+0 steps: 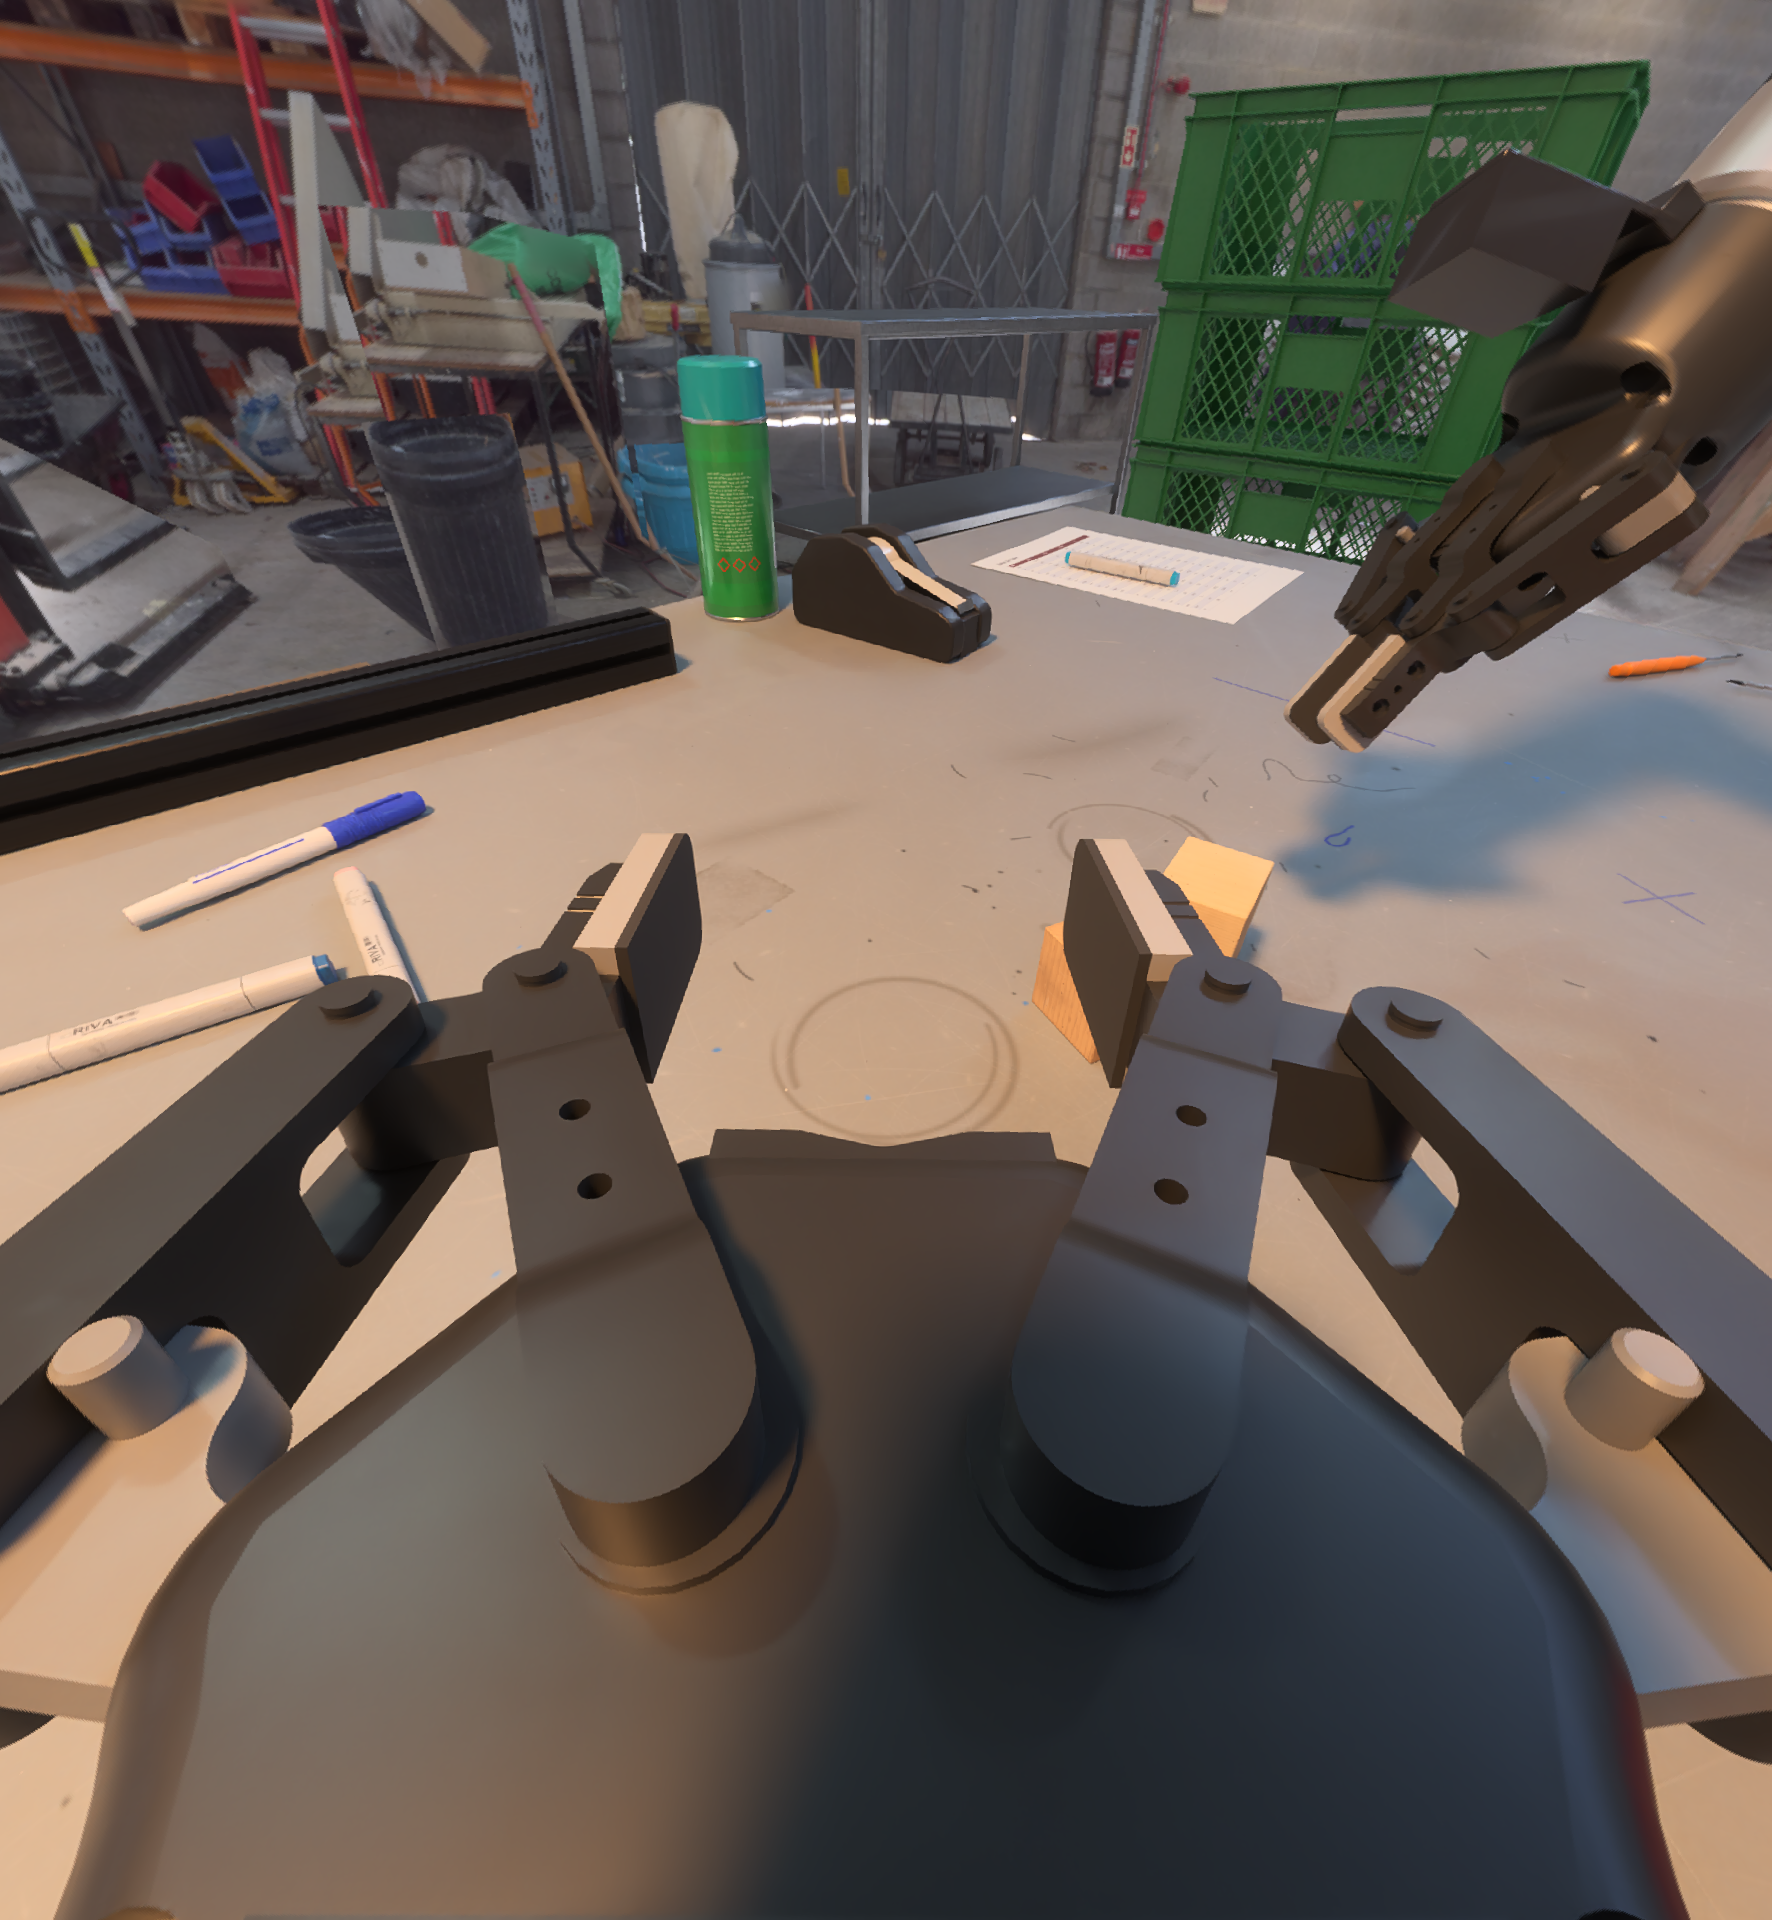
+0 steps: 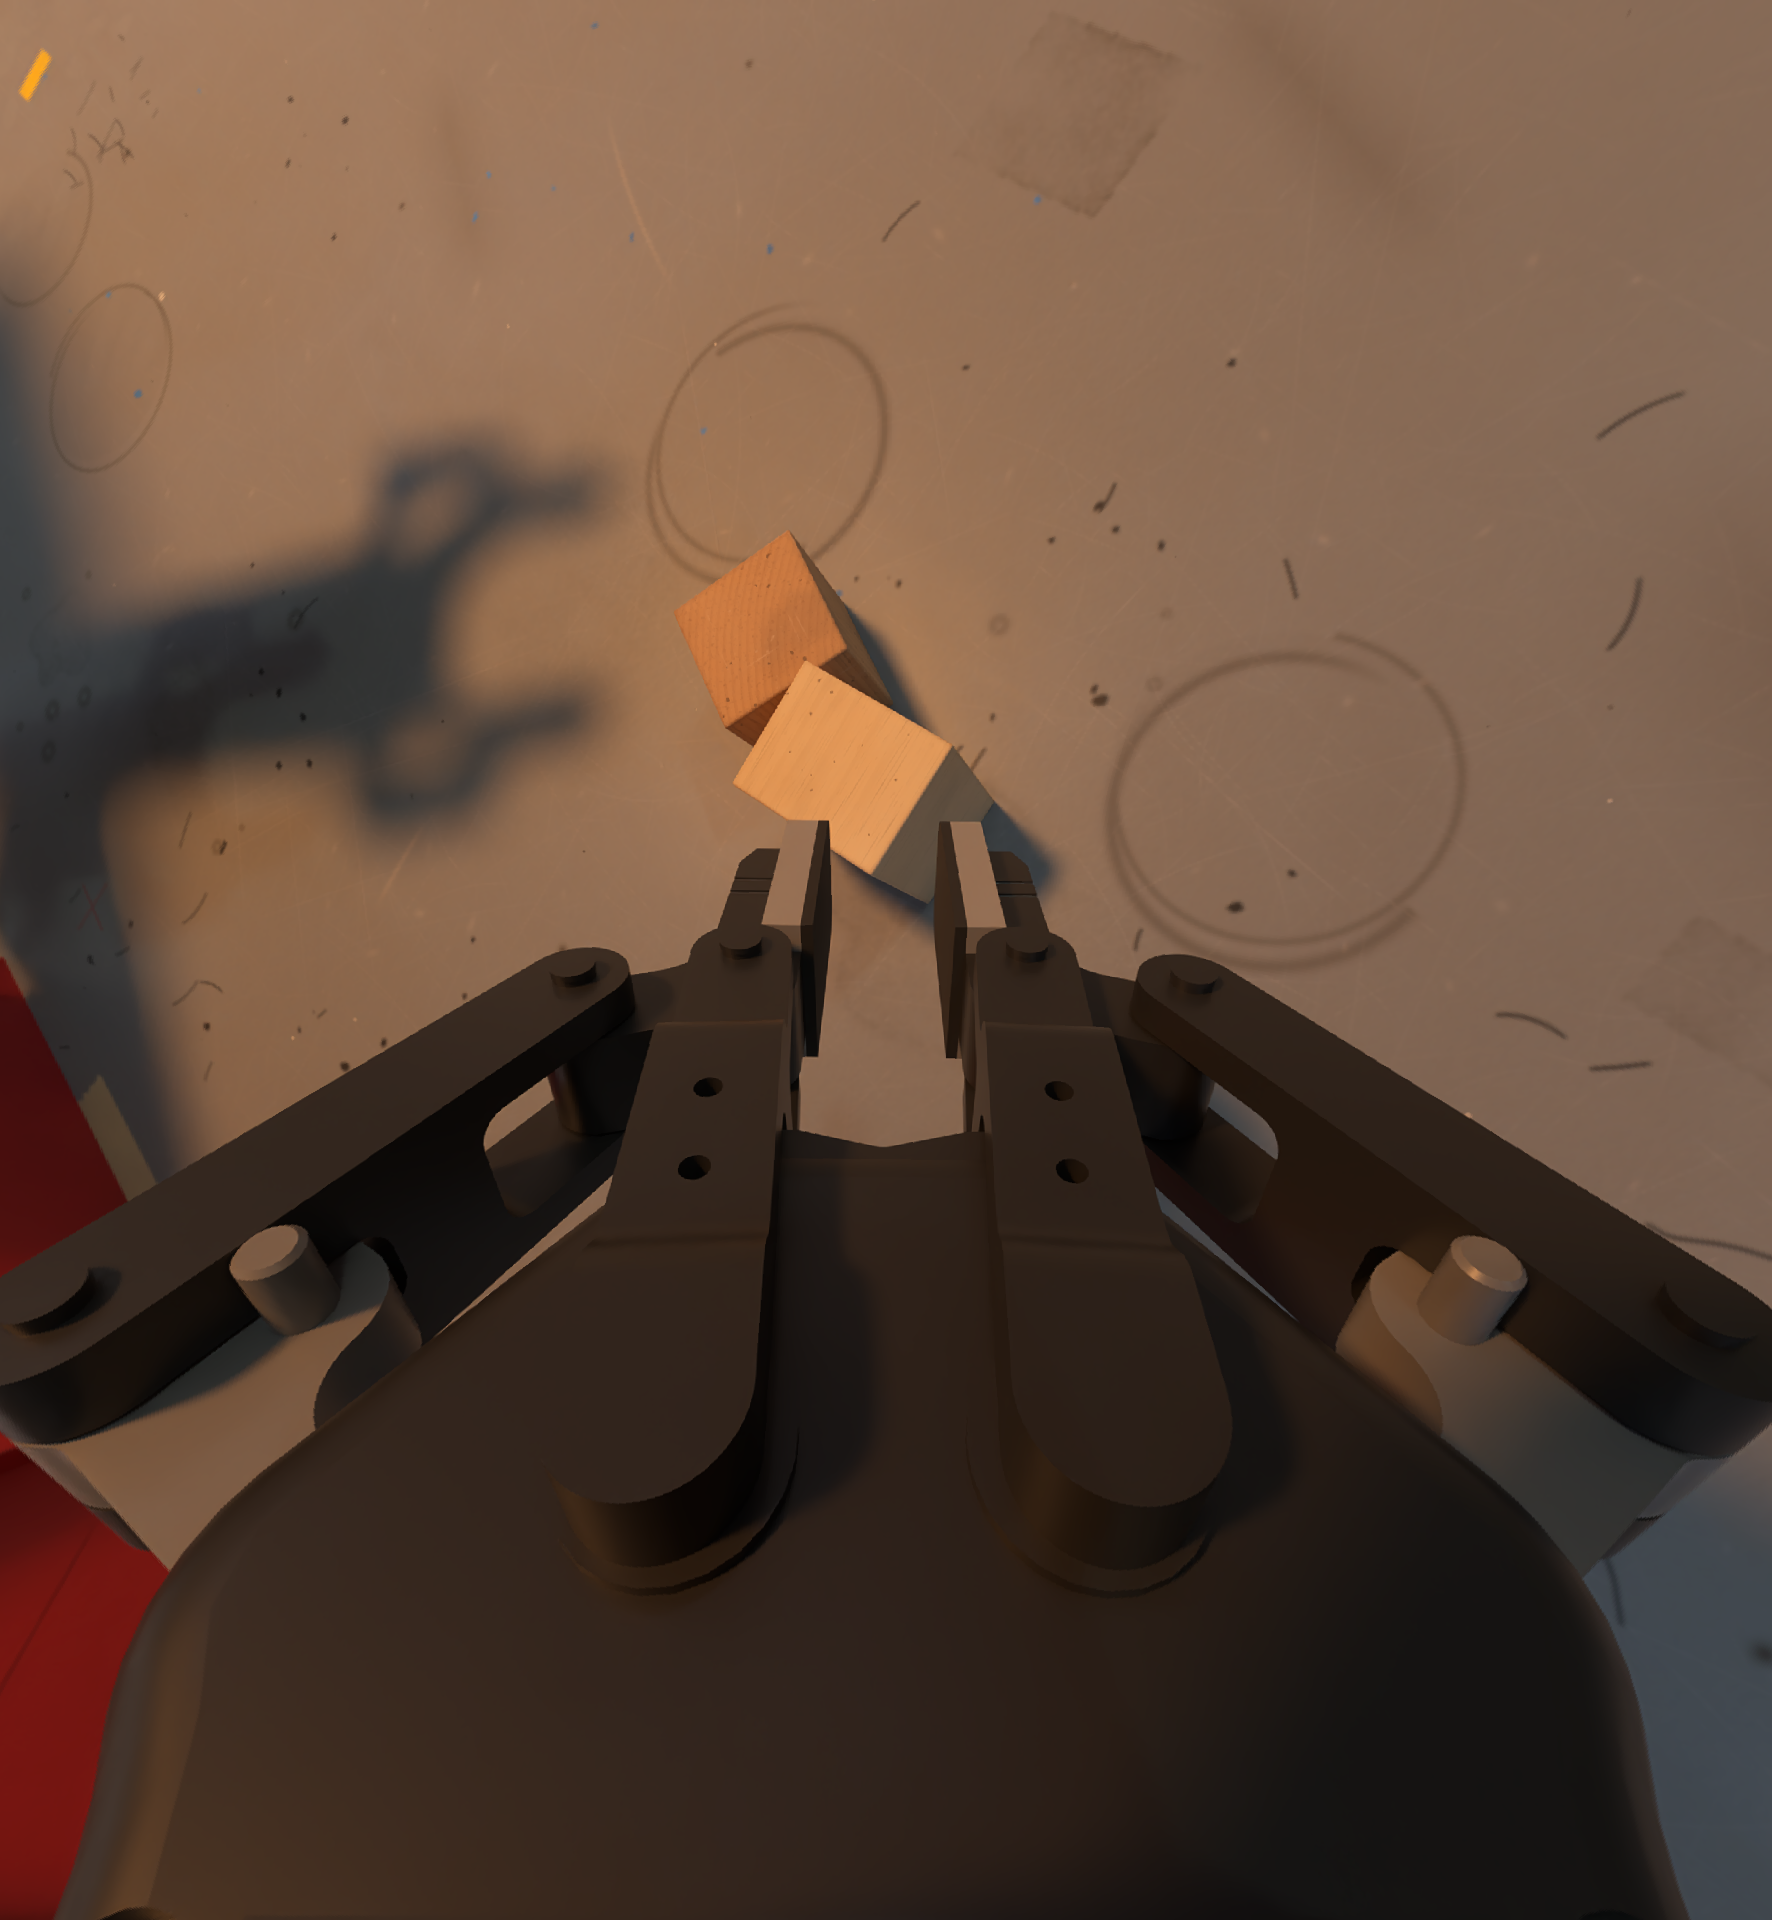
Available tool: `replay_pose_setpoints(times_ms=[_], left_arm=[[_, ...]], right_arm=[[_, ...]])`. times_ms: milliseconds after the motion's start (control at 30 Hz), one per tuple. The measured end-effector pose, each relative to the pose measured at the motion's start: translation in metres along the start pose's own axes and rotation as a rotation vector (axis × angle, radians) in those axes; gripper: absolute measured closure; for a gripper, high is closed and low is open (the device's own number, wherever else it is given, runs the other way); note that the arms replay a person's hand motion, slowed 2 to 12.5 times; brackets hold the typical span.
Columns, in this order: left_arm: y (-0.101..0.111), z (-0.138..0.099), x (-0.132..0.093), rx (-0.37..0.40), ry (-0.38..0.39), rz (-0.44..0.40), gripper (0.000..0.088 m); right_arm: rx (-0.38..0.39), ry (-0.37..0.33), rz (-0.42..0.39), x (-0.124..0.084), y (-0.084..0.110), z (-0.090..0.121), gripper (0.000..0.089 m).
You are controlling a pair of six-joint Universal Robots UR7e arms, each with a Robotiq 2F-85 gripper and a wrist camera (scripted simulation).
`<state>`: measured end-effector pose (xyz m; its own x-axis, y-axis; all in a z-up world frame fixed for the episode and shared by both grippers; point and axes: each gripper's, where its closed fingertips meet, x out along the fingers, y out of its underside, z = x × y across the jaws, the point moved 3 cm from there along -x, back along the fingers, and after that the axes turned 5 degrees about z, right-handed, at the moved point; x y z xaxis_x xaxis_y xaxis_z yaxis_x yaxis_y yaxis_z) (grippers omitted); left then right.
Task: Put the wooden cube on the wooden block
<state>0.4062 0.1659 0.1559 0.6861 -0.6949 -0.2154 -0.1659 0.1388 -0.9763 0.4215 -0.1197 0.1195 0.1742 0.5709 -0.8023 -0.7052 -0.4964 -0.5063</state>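
Wood pieces: wooden cube (image 2: 851, 774), pale, and wooden block (image 2: 768, 634), darker orange; naming by judgement only, both near-cubic.
Position: both on the tabletop (image 1: 861, 727), touching; cube tilted, one edge overlapping the block's near corner in the right wrist view. Cannot tell whether propped on the block or merely leaning beside it. Not flat on top.
Right gripper (image 2: 892, 862): jaws parted by a narrow gap, nothing between them. Hovering above and clear of the cube, pointed down at it; probably aligned there for a grasp or a correction.
Left gripper (image 1: 861, 914): jaws spread wide, empty. Low over the tabletop, wood pieces just behind its right finger; likely parked with no part in this stack.
Task state: judged unfinished, cube askew rather than seated square on the block.
Next move, judged: wider jaw opening needed, since gap looks narrower than the cube; jaws to be matched to the tilted faces before closing.
Risk: corner contact could knock the cube off or shove the block sideways.
Clutter: green spray can (image 1: 726, 488), tape dispenser (image 1: 887, 592), markers (image 1: 269, 857); all well apart from the wood.
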Motion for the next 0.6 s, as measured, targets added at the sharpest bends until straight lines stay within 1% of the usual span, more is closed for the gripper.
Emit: replay_pose_setpoints(times_ms=[67,133,233,300,467,533,600], left_arm=[[0.000,-0.001,0.000,0.008,0.001,-0.001,0.0256],[0.000,-0.002,0.001,0.014,0.001,-0.001,0.0257],[-0.001,-0.002,0.001,0.023,0.002,-0.004,0.0257],[-0.001,-0.003,0.000,0.028,0.003,-0.008,0.0258],[-0.003,-0.002,-0.001,0.034,-0.003,-0.018,0.0259],[-0.004,-0.002,-0.002,0.034,-0.004,-0.022,0.0259],[-0.004,-0.001,-0.003,0.031,-0.007,-0.027,0.0259]], right_arm=[[-0.029,0.009,-0.016,-0.003,0.002,0.000,0.0710],[-0.066,0.023,-0.034,-0.005,0.002,0.000,0.0676],[-0.133,0.051,-0.063,-0.010,0.002,0.001,0.0544],[-0.192,0.066,-0.081,-0.012,0.001,0.002,0.0451],[-0.334,0.135,-0.125,-0.017,-0.006,0.006,0.0133],[-0.375,0.155,-0.125,-0.017,-0.009,0.009,0.0058],[-0.408,0.168,-0.117,-0.016,-0.013,0.013,0.0040]])
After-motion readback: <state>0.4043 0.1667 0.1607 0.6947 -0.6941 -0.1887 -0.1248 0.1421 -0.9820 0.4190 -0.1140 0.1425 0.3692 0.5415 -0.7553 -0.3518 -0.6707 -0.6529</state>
